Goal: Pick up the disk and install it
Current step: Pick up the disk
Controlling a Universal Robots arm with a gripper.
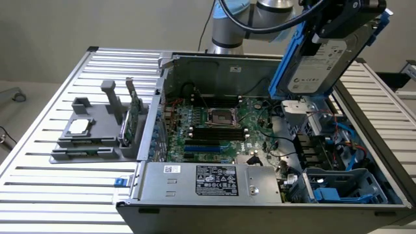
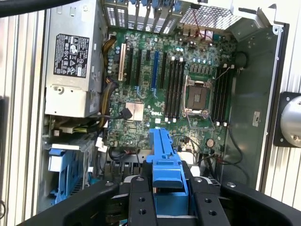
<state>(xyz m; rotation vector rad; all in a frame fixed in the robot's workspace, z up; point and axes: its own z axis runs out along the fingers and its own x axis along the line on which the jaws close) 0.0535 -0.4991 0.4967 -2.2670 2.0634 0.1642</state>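
Note:
The disk [image 1: 317,66], a silver-grey drive with a white label in a blue carrier, hangs tilted in the air over the far right part of the open computer case [image 1: 195,63]. My gripper [image 1: 338,27] is shut on the disk's upper end, with black fingers on both sides. In the wrist view the blue carrier [image 2: 165,160] sticks out between my two black fingers [image 2: 141,202], above the motherboard [image 2: 160,84]. A blue drive bay [image 1: 344,187] sits in the case's near right corner, seen also in the wrist view as a blue cage [image 2: 63,172].
The grey power supply [image 1: 208,180] fills the case's near side. On the exterior view's left, a grey fixture [image 1: 91,136] on the slatted table [image 1: 39,195] holds a small silver chip [image 1: 78,127] and an upright green card [image 1: 134,114]. Cables [image 1: 344,141] crowd the case's right side.

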